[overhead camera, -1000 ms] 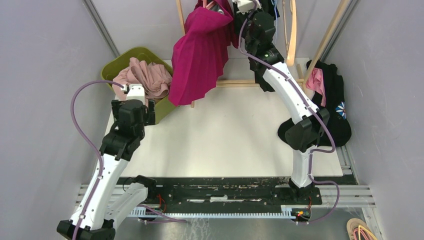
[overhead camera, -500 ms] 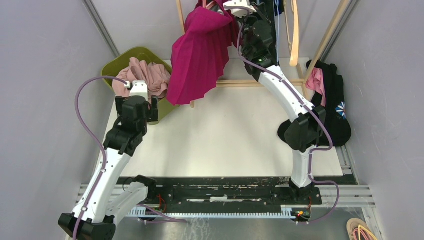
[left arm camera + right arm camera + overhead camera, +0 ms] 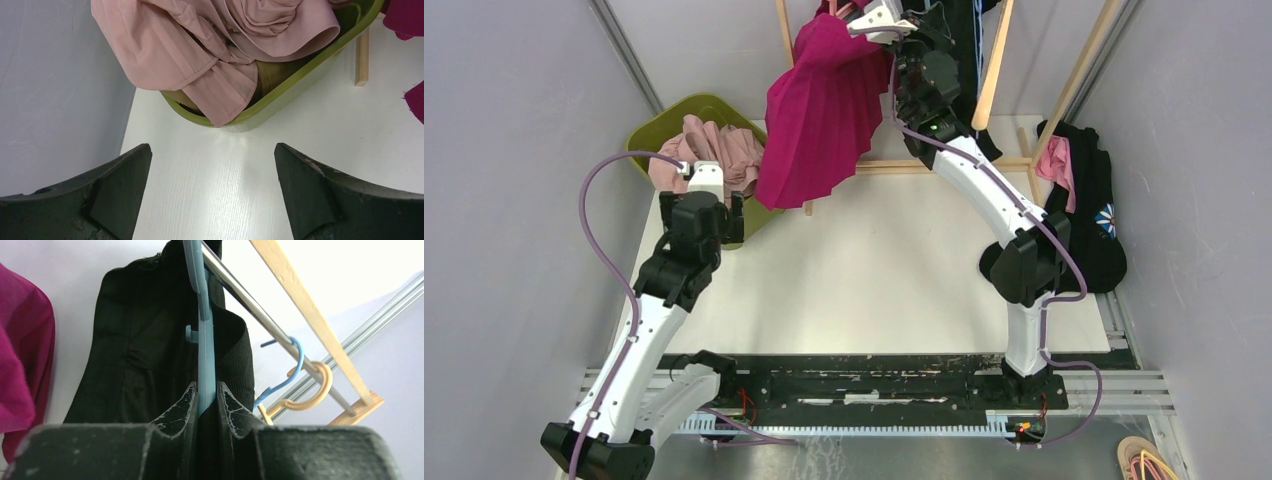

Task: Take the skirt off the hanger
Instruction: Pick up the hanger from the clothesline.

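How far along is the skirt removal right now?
Done: pink garments lie in the green bin. In hand: the right hand is shut on the blue hanger at the rail, against a black garment. To do: the magenta skirt hangs at the rack; the left hand is open above the table.

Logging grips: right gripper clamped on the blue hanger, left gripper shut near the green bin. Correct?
No: the left gripper is open, jaws wide apart near the green bin, per the left wrist view. The right gripper is clamped on the blue hanger.
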